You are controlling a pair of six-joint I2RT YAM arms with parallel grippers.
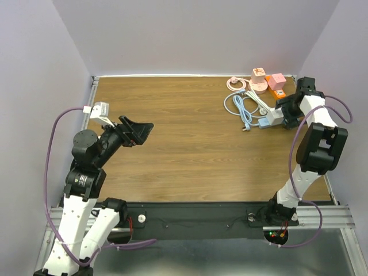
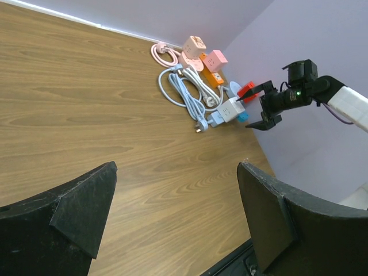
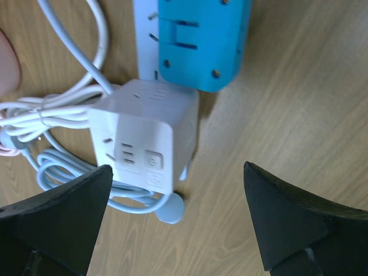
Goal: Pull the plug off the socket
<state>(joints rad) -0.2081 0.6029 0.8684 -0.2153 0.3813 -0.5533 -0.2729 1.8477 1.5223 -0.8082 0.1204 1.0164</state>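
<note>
right end effector: spread | socket cube: markings illegible | blue unit: adjoining

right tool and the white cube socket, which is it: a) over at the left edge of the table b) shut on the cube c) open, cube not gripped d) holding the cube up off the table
c: the right tool stands wide open, and the white cube socket lies on the table ungripped.
</note>
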